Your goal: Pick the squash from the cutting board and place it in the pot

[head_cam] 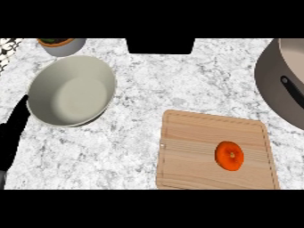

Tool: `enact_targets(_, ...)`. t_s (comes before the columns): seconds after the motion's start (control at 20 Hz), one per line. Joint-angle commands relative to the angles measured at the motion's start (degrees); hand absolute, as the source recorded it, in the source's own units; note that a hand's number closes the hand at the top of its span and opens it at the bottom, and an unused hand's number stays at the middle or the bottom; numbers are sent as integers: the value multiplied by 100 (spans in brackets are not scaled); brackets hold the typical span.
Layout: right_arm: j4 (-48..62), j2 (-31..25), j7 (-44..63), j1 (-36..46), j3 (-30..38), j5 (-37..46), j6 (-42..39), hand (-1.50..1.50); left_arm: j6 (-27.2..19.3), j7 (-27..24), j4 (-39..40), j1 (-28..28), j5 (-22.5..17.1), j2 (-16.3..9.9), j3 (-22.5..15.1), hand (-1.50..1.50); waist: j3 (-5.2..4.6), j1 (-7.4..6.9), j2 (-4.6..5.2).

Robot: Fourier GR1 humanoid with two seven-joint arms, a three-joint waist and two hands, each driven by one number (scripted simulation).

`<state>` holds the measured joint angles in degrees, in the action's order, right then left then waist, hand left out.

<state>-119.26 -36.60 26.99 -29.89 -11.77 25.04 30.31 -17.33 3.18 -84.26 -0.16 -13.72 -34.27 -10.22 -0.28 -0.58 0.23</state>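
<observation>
On the wooden cutting board point(207, 147), right of its middle, lies the squash point(229, 155): a small, round, flattened orange thing with a pale spot at its centre. Nothing touches it. Up at the right edge, the big grey pot point(287, 95) with a dark handle stands partly out of view. At the left edge rests the left hand point(3, 136), fingers straight and pointing up, beside a pale bowl point(72, 91).

A pale wooden cutting board point(213, 151) lies on speckled marble-look counter point(180, 80), beside a matt grey pot point(282, 89).
</observation>
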Motion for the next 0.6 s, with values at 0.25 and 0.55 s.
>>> enact_targets(0.25,-348,-820,2968,1345,-423,-570,-2540,-150,36,-181,27,-38,180,150,-105,0,-3,-263,53)
enact_targets(0.55,289,-161,4256,2992,-1083,-1177,-3439,-150,129,148,-229,-95,171,-1,52,0,20,-214,7)
